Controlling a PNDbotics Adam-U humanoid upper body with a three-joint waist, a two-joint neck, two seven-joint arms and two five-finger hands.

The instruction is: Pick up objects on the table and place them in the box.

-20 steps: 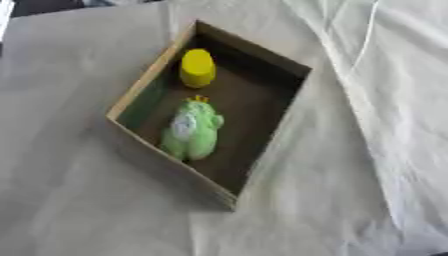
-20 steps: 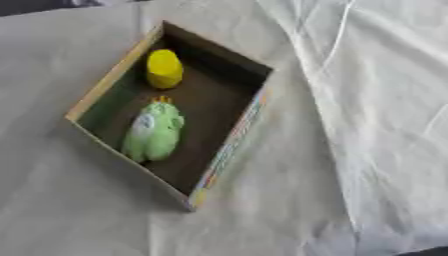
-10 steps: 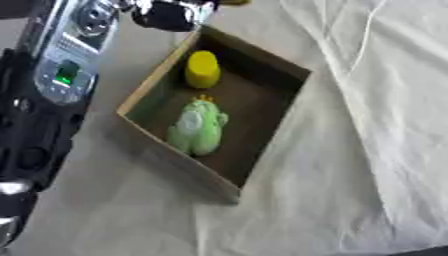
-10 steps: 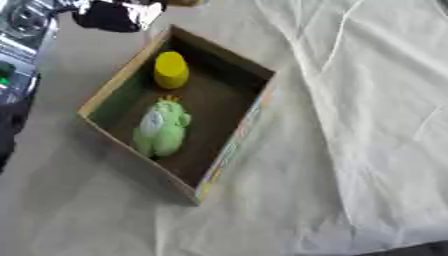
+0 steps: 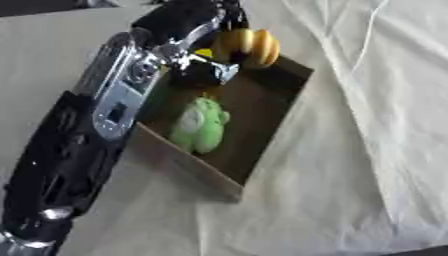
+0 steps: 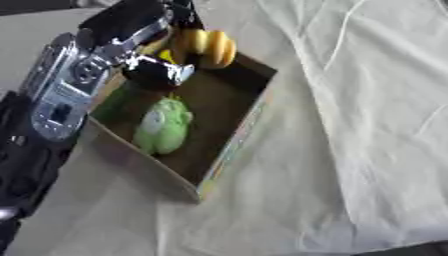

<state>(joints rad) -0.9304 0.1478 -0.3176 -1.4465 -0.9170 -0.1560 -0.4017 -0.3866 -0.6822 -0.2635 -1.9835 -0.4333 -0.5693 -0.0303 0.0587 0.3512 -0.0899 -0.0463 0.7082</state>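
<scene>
An open cardboard box (image 5: 273, 131) lies askew on the cloth-covered table. A green plush toy (image 5: 199, 125) lies inside it near the middle. My left arm (image 5: 114, 105), black and silver, reaches in from the lower left across the box's left side. My left hand (image 5: 188, 19) is over the box's far corner, its fingers curled round a rounded yellow-and-orange striped object (image 5: 248, 46) held just above the far rim. A sliver of a yellow thing (image 5: 203, 52) shows under the hand; the rest of it is hidden. My right hand shows in no view.
Cream cloth (image 5: 367, 150) with folds covers the table to the right of and in front of the box. A thin white cord (image 5: 363, 37) runs across the cloth at the upper right. A dark strip borders the far left edge.
My left arm has reached further in from the left over the box, and the yellow-and-orange object is now in its hand above the far corner. The whole picture has shifted a little.
</scene>
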